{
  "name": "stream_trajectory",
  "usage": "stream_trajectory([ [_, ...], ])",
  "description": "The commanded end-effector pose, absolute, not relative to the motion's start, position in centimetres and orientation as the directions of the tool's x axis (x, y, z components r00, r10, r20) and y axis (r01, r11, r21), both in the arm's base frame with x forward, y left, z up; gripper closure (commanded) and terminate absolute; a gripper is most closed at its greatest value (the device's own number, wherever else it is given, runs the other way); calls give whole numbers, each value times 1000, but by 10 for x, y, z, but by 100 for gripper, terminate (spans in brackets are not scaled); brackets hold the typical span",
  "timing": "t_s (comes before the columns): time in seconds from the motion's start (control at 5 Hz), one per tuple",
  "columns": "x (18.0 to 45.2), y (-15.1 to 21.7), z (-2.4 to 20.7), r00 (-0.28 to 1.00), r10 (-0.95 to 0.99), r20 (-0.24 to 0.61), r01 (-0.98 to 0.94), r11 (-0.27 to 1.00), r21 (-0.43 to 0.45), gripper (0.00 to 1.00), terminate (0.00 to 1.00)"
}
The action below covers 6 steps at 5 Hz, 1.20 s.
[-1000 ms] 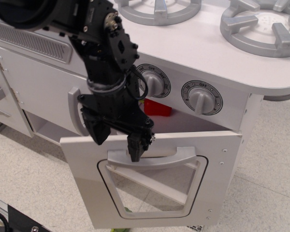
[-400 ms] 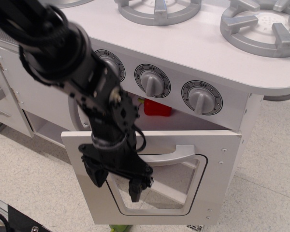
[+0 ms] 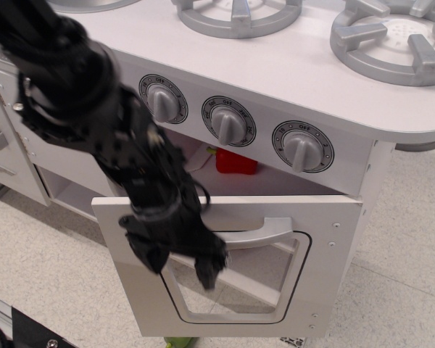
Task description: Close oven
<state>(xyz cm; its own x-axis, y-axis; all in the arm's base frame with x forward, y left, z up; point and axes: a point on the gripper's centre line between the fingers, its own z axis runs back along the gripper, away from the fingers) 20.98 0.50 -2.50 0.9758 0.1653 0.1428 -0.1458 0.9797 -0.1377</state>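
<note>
The oven point(image 3: 232, 268), of smooth white board, has its door tilted ajar below three round grey dials point(image 3: 228, 120) printed "OFF"; the door carries a rounded clear window and a curved grey handle point(image 3: 264, 233). The blurred black gripper point(image 3: 181, 264) hangs before the window's left side, fingers apart, holding nothing.

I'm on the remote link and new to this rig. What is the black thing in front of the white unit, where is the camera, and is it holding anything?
There is one view, from above and in front of a toy kitchen. The black shape is the robot arm; its gripper hangs in front of the oven door, over the window just below the curved handle. It is blurred, so whether the jaws are open cannot be told; nothing shows in them. The door hangs partly open, a red object showing inside. Dials and burners sit above.
</note>
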Motion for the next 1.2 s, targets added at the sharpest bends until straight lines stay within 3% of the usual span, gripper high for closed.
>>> stream_trajectory([
  [0.0, 251, 20, -16, 934, 233, 270, -210, 971, -111, 0, 0],
  [0.6, 287, 24, -9, 889, 298, 347, -280, 955, -104, 0, 0],
  [0.8, 280, 23, -4, 900, 287, 328, -264, 958, -114, 0, 0],
  [1.0, 265, 24, 3, 931, 263, 253, -237, 963, -127, 0, 0],
])
